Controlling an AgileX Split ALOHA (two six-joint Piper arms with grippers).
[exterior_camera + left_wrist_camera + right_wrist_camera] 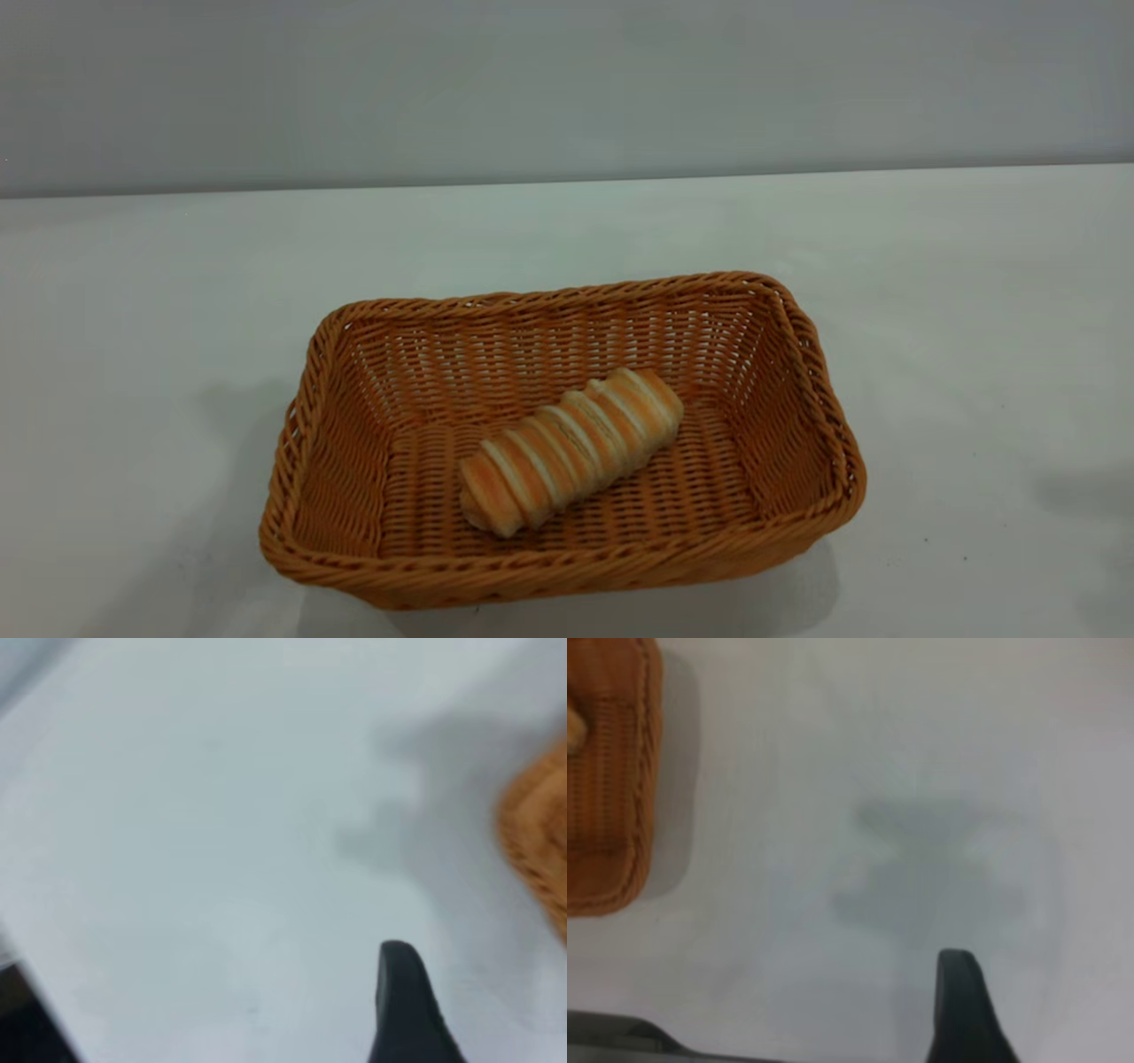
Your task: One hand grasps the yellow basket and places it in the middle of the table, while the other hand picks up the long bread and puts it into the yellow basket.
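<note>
Wicker yellow basket (354, 567) holds long bread (571, 447), mid table (974, 310).

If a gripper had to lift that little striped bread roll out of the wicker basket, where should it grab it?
Probably around its middle, coming straight down from above. The small oblong striped bread roll lies flat and slantwise on the floor of the large orange-tan woven basket, whose sloping walls block any sideways approach. The fingers should close across its narrow width, along the stripes.

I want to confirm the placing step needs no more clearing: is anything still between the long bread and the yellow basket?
Nothing visible does. The long bread already lies on the floor of the yellow basket, diagonal and alone in it. The basket sits on the table; each wrist view shows only one finger tip over bare table beside the basket.
</note>
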